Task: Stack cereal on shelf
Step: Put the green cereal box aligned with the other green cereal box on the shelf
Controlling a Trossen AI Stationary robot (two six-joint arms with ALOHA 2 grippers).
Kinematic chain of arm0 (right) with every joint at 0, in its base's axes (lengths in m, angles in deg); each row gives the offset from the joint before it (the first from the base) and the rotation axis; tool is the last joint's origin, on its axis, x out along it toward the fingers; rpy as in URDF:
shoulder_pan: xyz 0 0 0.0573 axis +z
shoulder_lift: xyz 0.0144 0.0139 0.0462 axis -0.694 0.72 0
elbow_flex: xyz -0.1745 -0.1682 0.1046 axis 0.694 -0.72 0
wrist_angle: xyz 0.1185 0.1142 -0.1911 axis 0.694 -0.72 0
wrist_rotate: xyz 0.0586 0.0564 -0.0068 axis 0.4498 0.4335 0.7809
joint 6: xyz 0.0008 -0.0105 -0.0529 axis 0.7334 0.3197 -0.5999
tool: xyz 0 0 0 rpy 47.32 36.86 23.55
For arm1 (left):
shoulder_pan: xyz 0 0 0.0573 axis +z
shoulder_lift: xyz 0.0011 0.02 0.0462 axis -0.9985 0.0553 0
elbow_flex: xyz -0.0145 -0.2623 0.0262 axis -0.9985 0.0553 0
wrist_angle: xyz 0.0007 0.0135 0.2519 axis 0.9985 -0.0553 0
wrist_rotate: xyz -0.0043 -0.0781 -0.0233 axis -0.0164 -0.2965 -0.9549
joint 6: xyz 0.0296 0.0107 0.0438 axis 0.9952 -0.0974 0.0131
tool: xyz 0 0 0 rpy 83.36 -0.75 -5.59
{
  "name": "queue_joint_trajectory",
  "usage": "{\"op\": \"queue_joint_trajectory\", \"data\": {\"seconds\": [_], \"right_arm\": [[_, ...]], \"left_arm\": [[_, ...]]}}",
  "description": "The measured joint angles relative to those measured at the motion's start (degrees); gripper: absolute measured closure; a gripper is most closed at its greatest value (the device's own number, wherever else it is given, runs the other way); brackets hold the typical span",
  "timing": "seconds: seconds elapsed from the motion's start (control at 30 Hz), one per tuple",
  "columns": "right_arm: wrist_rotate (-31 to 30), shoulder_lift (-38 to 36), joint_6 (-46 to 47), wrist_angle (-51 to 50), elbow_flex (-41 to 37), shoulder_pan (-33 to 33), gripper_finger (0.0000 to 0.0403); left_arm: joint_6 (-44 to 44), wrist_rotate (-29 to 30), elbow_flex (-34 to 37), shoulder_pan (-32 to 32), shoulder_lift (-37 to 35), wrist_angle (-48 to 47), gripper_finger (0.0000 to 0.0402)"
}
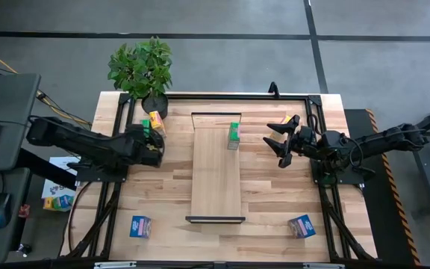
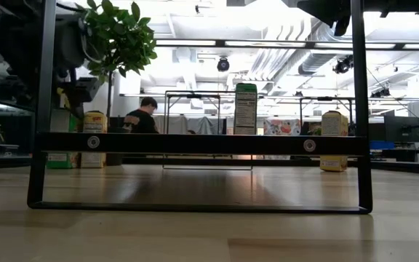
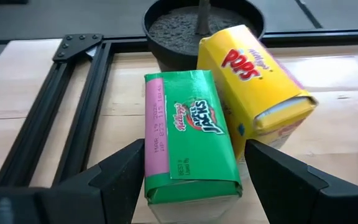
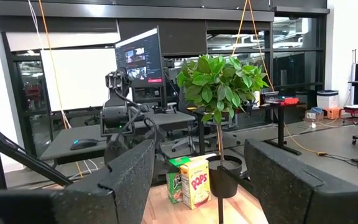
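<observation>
The shelf (image 1: 216, 179) lies along the middle of the table, and one green cereal box (image 1: 234, 134) stands upright on its far part (image 2: 245, 109). My left gripper (image 1: 152, 142) is open at the far left, its fingers on either side of a second green box (image 3: 191, 146). That box is upright on the table. A yellow box (image 3: 253, 74) stands beside it. My right gripper (image 1: 275, 150) is open, raised right of the shelf (image 4: 197, 180). Another yellow box (image 1: 286, 119) stands just beyond it. Two blue boxes (image 1: 140, 226) (image 1: 301, 226) rest near the front edge.
A potted plant (image 1: 144, 71) stands at the far left corner, its pot (image 3: 185, 31) right behind the green and yellow boxes. A black frame (image 3: 73, 106) runs along the table's edge. The shelf's near bracket (image 2: 202, 145) crosses the low view. A person (image 2: 144, 116) sits in the room beyond.
</observation>
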Motion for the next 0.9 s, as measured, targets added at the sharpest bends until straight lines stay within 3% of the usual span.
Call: {"op": "queue_joint_trajectory", "data": {"seconds": [0.5,0.9], "right_arm": [[0.0,0.0,1.05,-0.13,0.0,0.02,0.0162],[0.0,0.0,0.99,-0.17,0.0,0.0,0.0162]], "left_arm": [[-4.89,0.04,-0.02,0.09,7.77,0.03,0.014],[-6.85,-0.92,-0.02,0.09,8.93,0.01,0.0153]]}}
